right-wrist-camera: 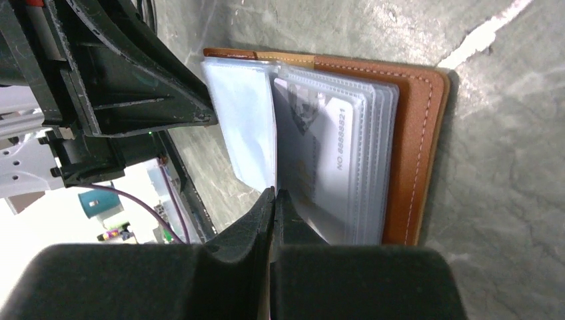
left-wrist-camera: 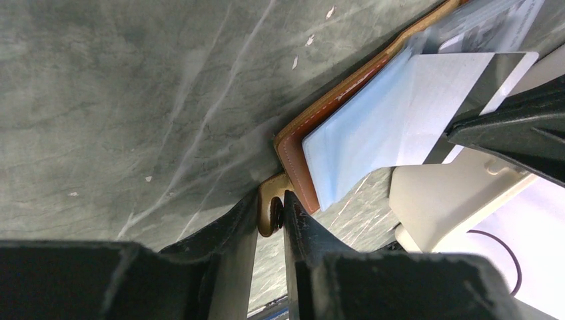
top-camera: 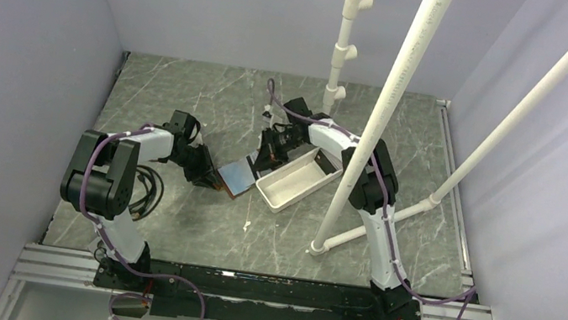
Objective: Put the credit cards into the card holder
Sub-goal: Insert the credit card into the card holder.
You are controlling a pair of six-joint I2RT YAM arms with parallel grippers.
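My big worry is a tug of war. My left gripper point(left-wrist-camera: 273, 204) is part open around the little brown tab point(left-wrist-camera: 265, 192) of the holder point(right-wrist-camera: 416, 133), and that is a very small bit to hold by. If my right gripper point(right-wrist-camera: 273, 193) pulls too hard, the tab may slip out and the holder may slide away.

The right fingers are pressed tight together on the edge of a pale sheet point(right-wrist-camera: 240, 127). I think it is one of the clear pockets, but it could be a card; the view is too shiny to say. If it is a pocket, a hard pull could bend it or rip it. The tray point(top-camera: 300, 181) sits just beside the holder, so a wide swing could bump it.

The holder is near the middle of the table, a bit toward the left edge, with one gripper on each side of it. It is brown, with pale stitches along its edge. It is open, and a stack of clear pockets fans out of it. A white card point(right-wrist-camera: 333, 160) with a number on it sits in one pocket.
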